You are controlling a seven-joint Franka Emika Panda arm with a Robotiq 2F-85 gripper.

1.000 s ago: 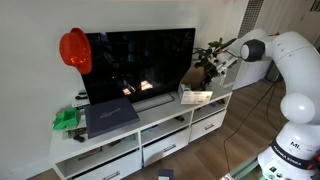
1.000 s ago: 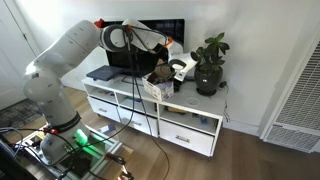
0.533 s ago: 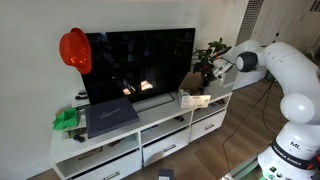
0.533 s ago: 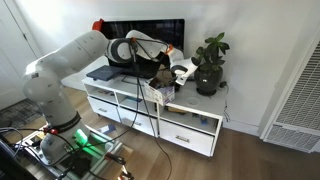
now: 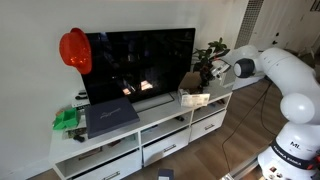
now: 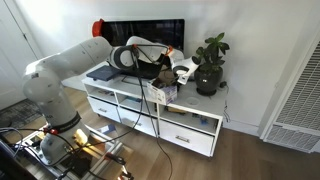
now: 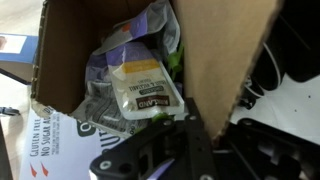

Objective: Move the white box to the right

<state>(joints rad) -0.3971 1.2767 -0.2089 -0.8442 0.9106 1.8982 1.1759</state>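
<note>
Room: living-room corner with a pale wall and wood floor.
Counter: long white TV stand (image 5: 160, 120) against the wall, drawers along its front.
Television: wide dark screen (image 5: 140, 62) standing mid-counter.
Red helmet: (image 5: 75, 48) sits at an upper corner of the screen.
Potted plant: (image 6: 210, 62) dark pot and leafy top, at one end of the counter.
Dark navy flat box: (image 5: 110, 116) lies flat on the counter toward the helmet end, well apart from the plant.
Green bundle: (image 5: 66, 119) crumpled, at the far end just beside the navy box.
White box: (image 5: 196, 97) on the counter top between the television base and the plant, near the front edge, brown flaps standing open.
Contents, wrist view: white sachet with a dark label (image 7: 148, 92) on top of a lavender bag (image 7: 125, 55); a bit of green shows at the bag's edge.
Brown flap: (image 7: 235, 60) broad cardboard panel, tilted across one side of the opening.
Printed panel: (image 7: 50, 145) white and blue, word "Gluten" legible, below the opening; cannot tell if it is the box's own side.
Arm: white Franka (image 5: 290, 70), bent over toward the counter.
Pincer: (image 5: 211, 74) right above the white box's open top; dark fingers (image 7: 150, 152) close to the flap's lower edge; nearly shut, most likely on something thin.
</note>
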